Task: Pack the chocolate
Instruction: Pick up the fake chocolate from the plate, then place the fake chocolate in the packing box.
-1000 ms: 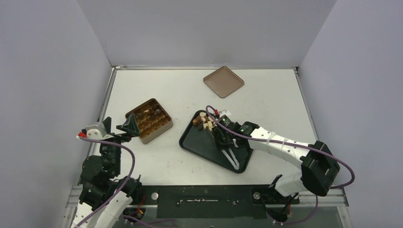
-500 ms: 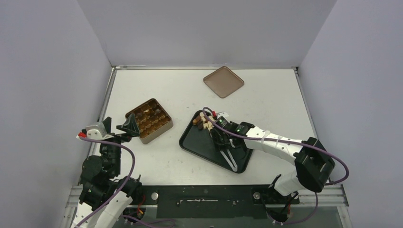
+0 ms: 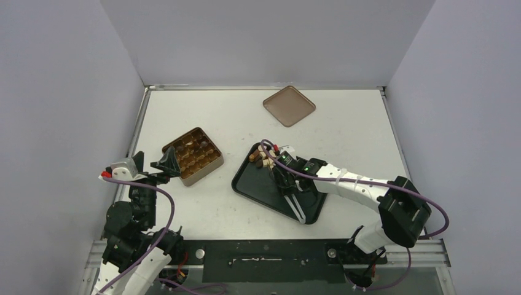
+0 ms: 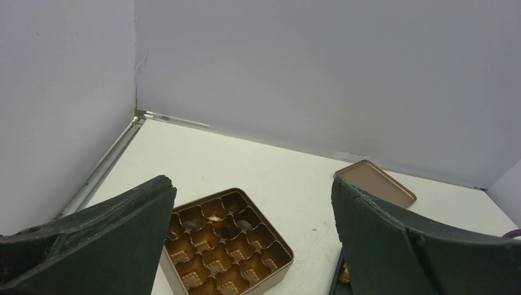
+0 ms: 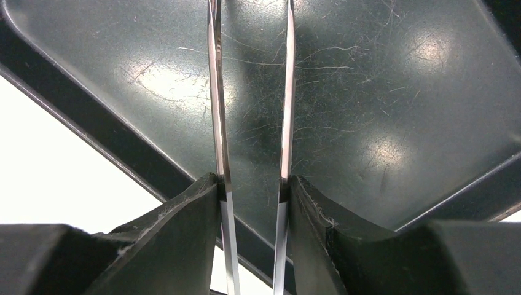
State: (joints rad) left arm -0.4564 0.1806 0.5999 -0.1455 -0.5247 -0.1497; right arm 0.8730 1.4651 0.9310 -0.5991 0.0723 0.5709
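Note:
The chocolate point(image 3: 261, 157) is a small heap of dark and cream pieces at the far corner of the black tray point(image 3: 252, 184). A few pieces also sit in cups of the gold-brown tin point(image 3: 193, 156). My right gripper point(image 3: 285, 182) hovers over the tray, shut on metal tongs point(image 3: 298, 206) that point at the heap, away from the tray's near corner. In the right wrist view the gripper point(image 5: 252, 181) presses both tong blades point(image 5: 216, 92), and nothing lies between them. My left gripper point(image 3: 150, 167) stands open beside the tin's left corner, empty point(image 4: 250, 184).
The tin point(image 4: 279, 270) holds many empty gold cups. The flat brown lid point(image 3: 289, 106) lies at the back of the table, right of centre, also seen in the left wrist view point(image 4: 375, 183). Grey walls close in three sides.
My right gripper has squeezed the tongs narrower and drifted slightly left over the tray. The left arm has not moved.

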